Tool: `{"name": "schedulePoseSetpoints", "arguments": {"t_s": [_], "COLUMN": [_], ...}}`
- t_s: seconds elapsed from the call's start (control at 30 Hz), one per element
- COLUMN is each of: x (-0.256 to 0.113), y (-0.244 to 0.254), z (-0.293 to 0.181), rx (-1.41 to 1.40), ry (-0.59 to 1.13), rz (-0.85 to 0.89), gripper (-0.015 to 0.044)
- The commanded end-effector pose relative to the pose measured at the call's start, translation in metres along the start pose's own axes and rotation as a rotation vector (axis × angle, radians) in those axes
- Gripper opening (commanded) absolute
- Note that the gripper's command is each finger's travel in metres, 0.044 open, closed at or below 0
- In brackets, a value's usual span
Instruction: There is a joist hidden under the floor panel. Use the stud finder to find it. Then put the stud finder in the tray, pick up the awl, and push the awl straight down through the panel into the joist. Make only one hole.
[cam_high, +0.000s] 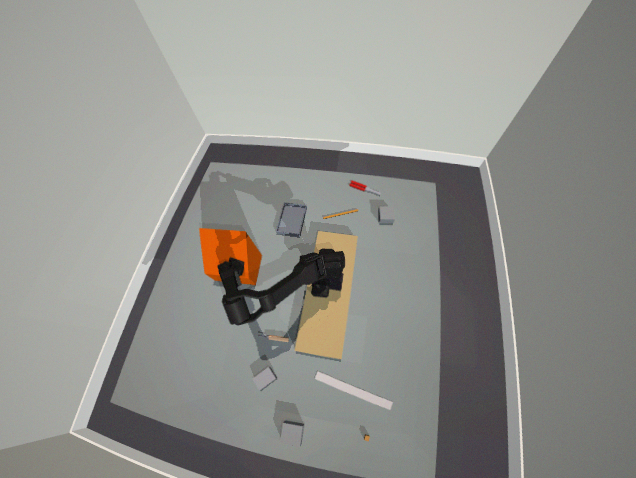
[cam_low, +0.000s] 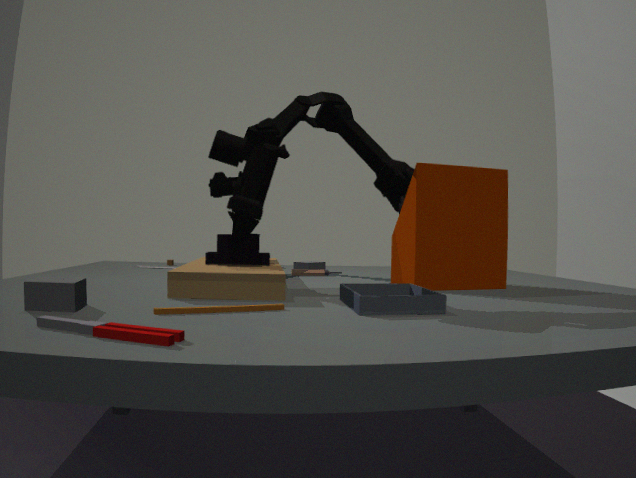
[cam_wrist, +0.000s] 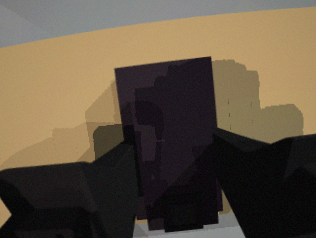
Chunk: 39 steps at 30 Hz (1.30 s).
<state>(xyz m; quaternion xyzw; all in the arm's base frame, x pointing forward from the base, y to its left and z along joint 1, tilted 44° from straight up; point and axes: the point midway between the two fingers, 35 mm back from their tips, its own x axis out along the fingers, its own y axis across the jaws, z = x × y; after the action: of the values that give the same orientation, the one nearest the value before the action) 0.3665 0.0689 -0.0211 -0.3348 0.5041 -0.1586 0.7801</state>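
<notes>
Pincer (cam_low: 245, 232) (cam_wrist: 170, 133), one, clamped on one dark, block-shaped stud finder (cam_low: 239, 250) (cam_wrist: 170, 105) above one tan, rectangular floor panel (cam_high: 324, 328) (cam_low: 226, 285) (cam_wrist: 270, 45); one grey, shallow, rectangular tray (cam_high: 278, 226) (cam_low: 401, 304) nearby.

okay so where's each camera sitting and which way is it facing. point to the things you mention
Top: high above the table, looking down; the whole arm shows, bent over the tan panel (cam_high: 326, 328) (cam_low: 226, 285) (cam_wrist: 270, 45).
Exterior: low beside the table, near the tray's (cam_high: 278, 221) (cam_low: 401, 305) side, looking level across it; the arm shows side-on, its foot hidden by the orange block (cam_high: 221, 244) (cam_low: 460, 226).
Wrist: on the arm near the pincer (cam_high: 329, 292) (cam_low: 245, 241) (cam_wrist: 175, 150), looking past its fingers at the dark stud finder (cam_low: 237, 256) (cam_wrist: 175, 100) and panel.
Top and exterior share the tray and orange block; all three show the panel.
</notes>
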Motion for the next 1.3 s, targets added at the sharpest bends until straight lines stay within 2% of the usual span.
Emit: {"name": "schedulePoseSetpoints", "arguments": {"t_s": [0.0, 1.27], "x": [0.000, 0.000], "y": [-0.009, -0.094], "z": [-0.001, 0.000], "rx": [-0.002, -0.004], "ry": [0.001, 0.001], "rz": [-0.001, -0.005], "gripper": [0.0000, 0.0000]}}
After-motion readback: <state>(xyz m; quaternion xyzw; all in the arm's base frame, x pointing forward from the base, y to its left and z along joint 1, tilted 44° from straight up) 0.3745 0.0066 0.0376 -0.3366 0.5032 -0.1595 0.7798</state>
